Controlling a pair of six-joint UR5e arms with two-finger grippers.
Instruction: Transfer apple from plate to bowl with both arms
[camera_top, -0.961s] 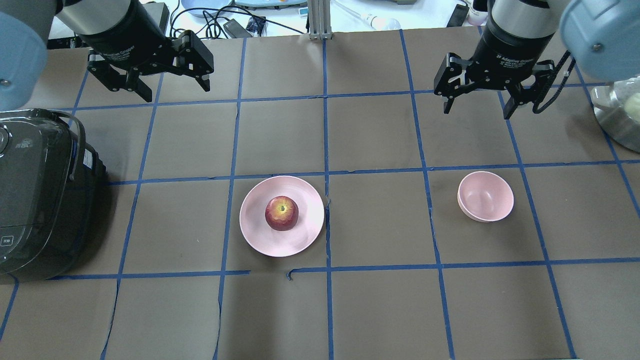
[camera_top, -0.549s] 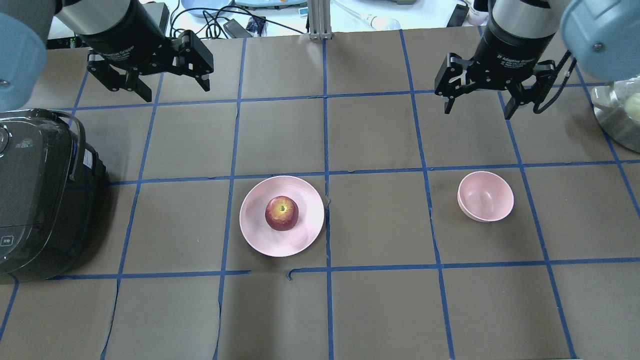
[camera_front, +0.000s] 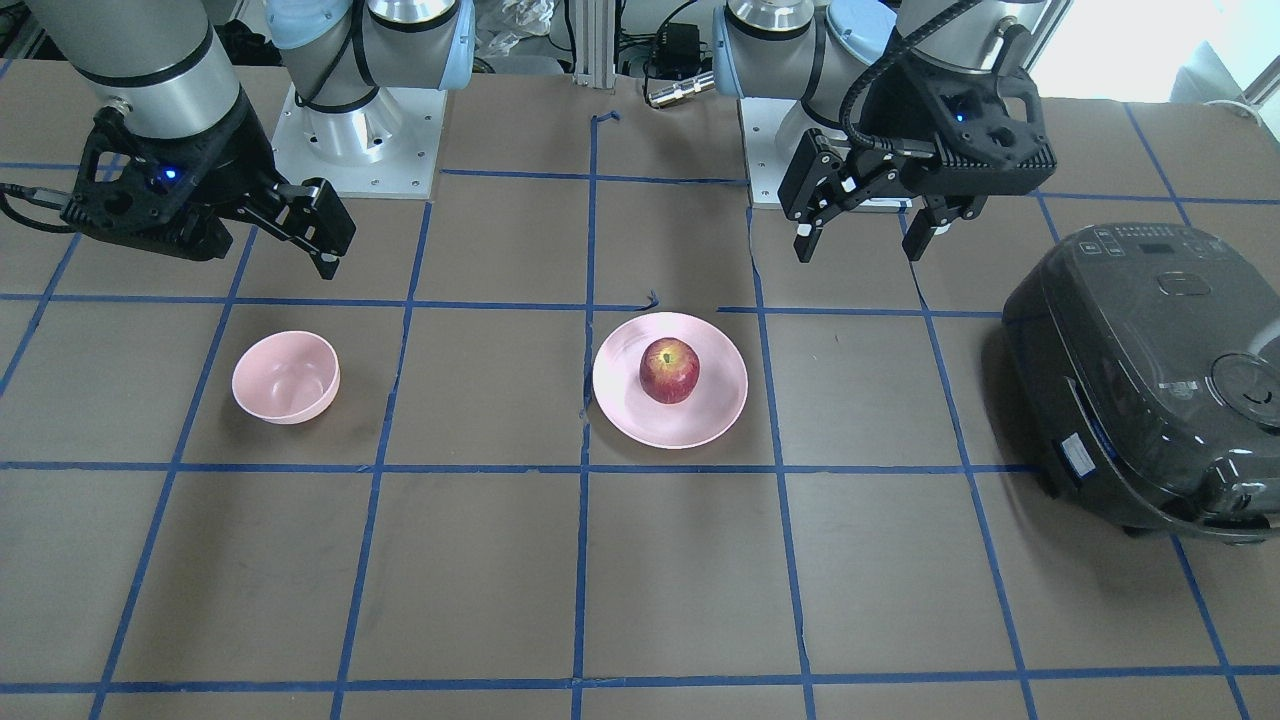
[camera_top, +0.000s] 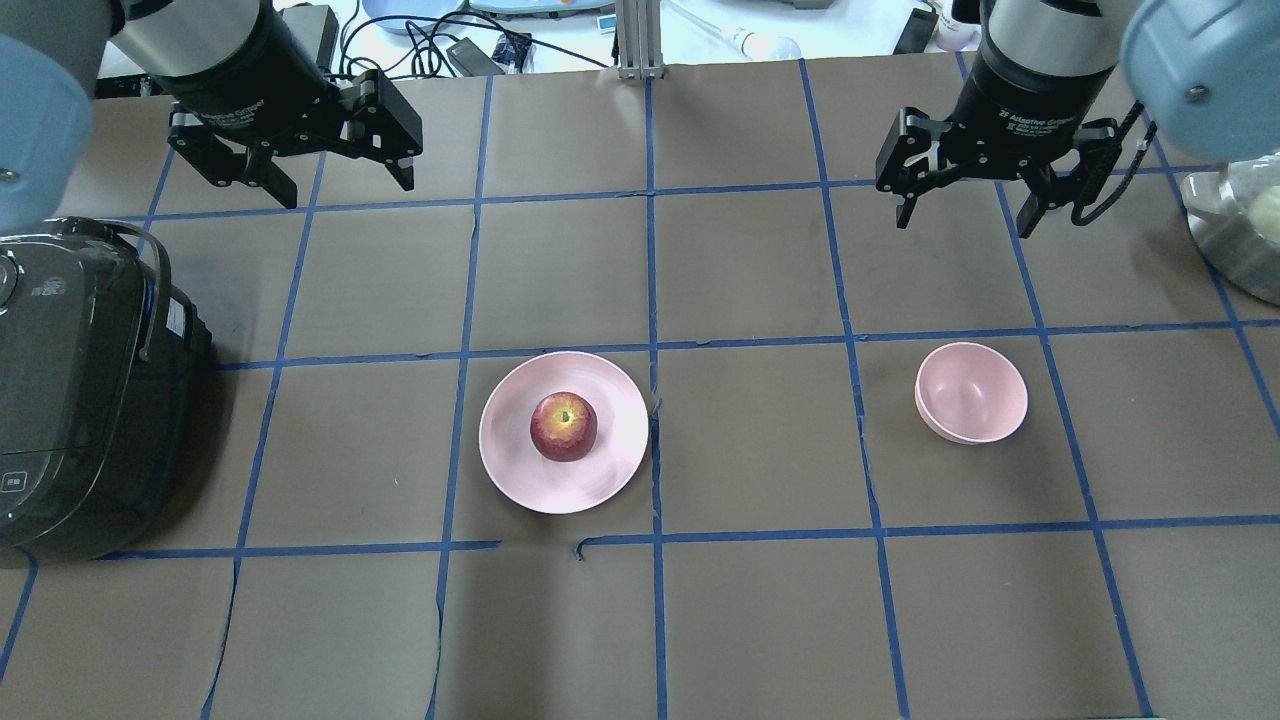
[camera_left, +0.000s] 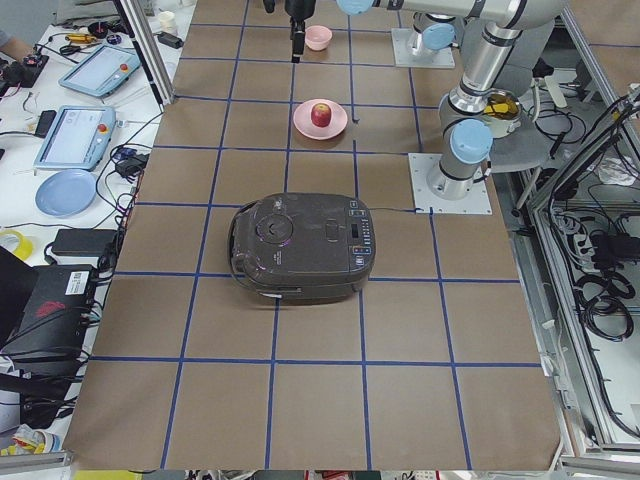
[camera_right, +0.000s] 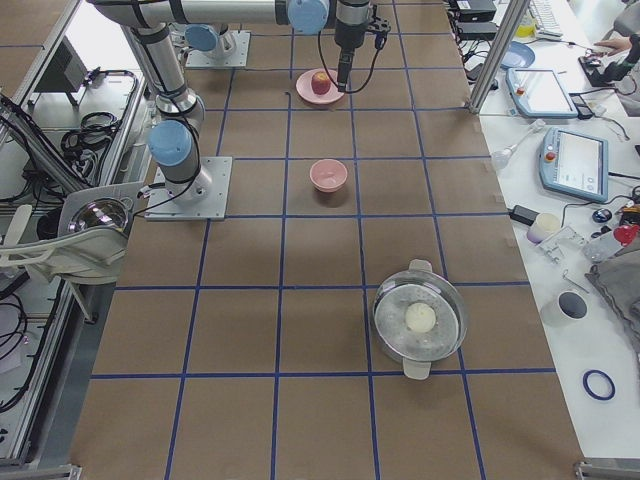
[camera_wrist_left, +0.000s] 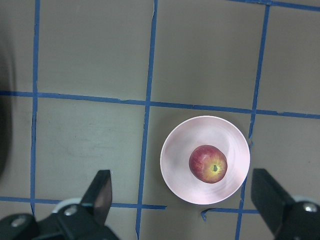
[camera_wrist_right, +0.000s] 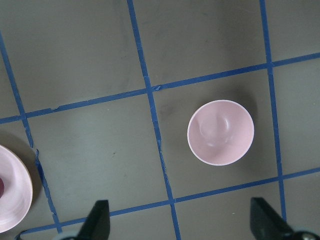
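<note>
The apple (camera_top: 563, 425) sits on the plate (camera_top: 608, 472). My left end effector (camera_top: 345, 186) and right end effector (camera_top: 962, 222) hang spread wide, empty. The apple looks firm, smooth and roll-prone, so I'd pinch across its middle.

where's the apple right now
In the overhead view the apple sits on the plate, just left of centre, between the cooker at far left and the bowl on the right.

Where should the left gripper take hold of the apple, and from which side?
Probably across the widest middle of the apple, straight down from above. It sits stem dimple up, alone on the shallow plate, so both flanks are free. The open left gripper looks wide enough.
</note>
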